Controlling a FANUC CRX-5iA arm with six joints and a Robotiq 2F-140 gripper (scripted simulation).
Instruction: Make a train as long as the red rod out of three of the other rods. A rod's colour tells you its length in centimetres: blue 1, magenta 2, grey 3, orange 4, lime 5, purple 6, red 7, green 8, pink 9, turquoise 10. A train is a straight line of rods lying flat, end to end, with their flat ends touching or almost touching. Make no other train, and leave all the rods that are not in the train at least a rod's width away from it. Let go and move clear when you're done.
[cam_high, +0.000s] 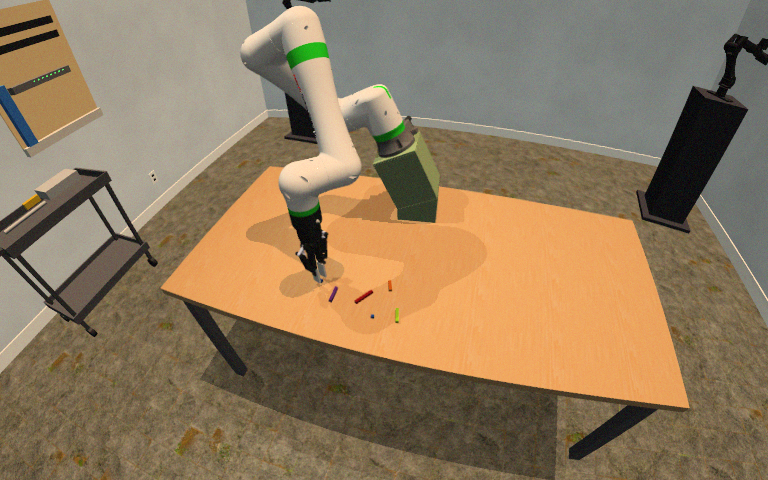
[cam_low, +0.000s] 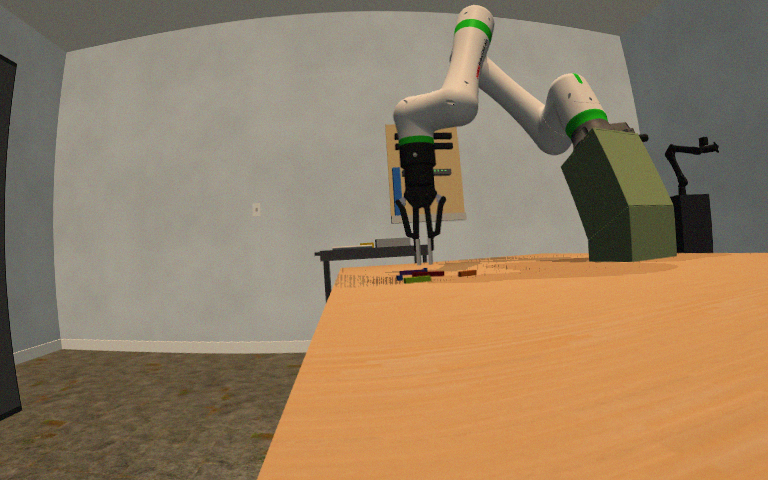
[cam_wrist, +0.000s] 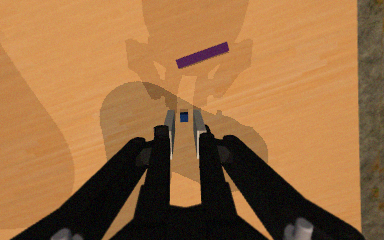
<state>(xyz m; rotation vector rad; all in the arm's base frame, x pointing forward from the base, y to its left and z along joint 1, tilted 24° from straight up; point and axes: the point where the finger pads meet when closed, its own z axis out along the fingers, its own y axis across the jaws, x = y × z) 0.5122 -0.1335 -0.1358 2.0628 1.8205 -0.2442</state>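
My gripper points down near the table's left front, its fingers a little apart. A small blue rod lies between the fingertips, with a gap on each side in the wrist view. A purple rod lies close by. A red rod lies slanted to the right of the purple one. An orange rod lies behind and right of the red one. A lime rod and a second blue rod lie in front, apart.
The wooden table bears the rods, and its front edge runs beyond the blue and lime rods. The green arm pedestal stands at the back. A dark cart stands beyond the table's left end.
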